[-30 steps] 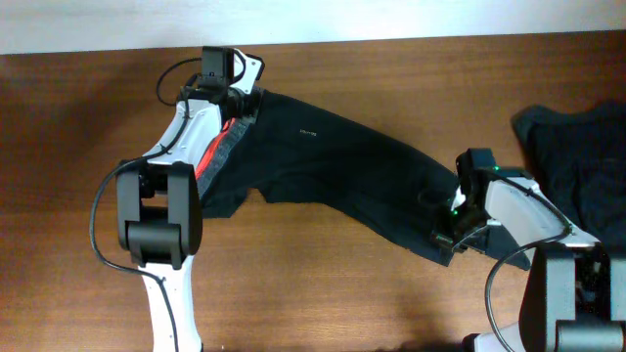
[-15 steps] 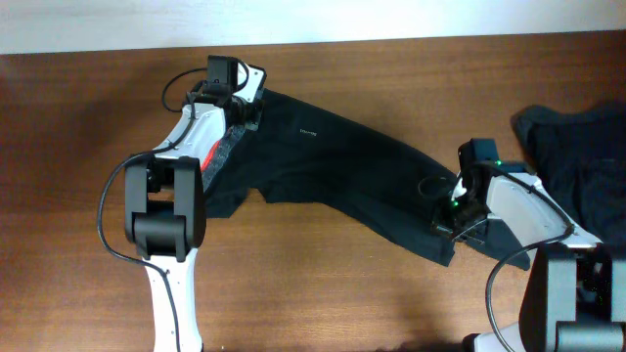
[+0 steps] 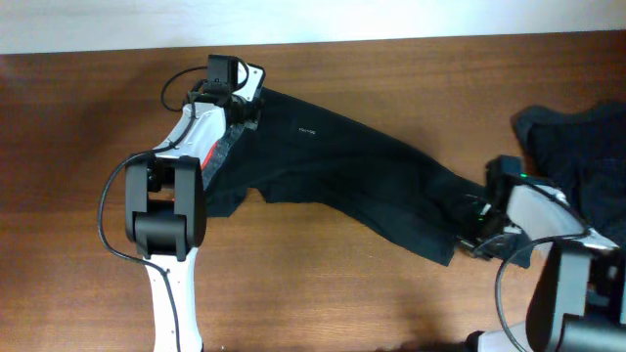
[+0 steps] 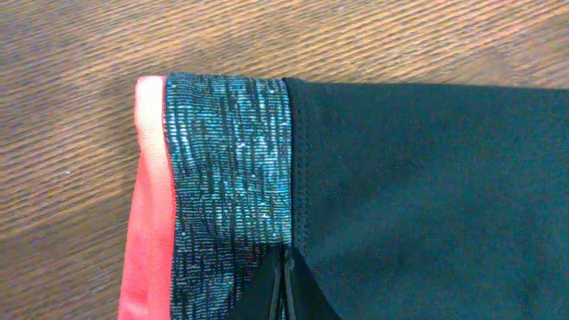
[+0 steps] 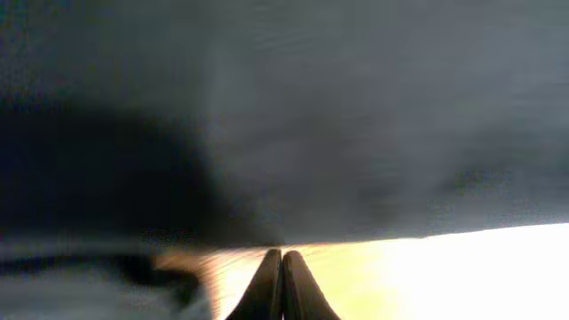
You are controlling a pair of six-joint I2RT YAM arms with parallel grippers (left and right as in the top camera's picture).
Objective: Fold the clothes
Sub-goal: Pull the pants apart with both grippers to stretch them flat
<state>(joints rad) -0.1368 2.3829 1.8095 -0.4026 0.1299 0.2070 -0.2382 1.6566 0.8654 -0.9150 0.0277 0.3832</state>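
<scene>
Left jaws closed, seemingly pinching trousers [image 3: 333, 161] at waistband [image 4: 227, 178], 10 o'clock; right jaws closed by leg hem [image 3: 445, 256], 4 o'clock, grip unclear. Trousers lay diagonally on table [image 3: 98, 244]. Likely step: securing ends; next called for opening both jaws. Left wrist view showed pinch point, hidden overhead.

Soft, even light is falling from above on the table [image 3: 391, 303], throwing only faint shadows. The left wrist view is showing the waistband [image 4: 227, 196] weave sharp and evenly lit. The right wrist view is coming out dim and blurred, the trousers [image 5: 356, 116] smearing dark, while overexposed glare is burning along its lower right
</scene>
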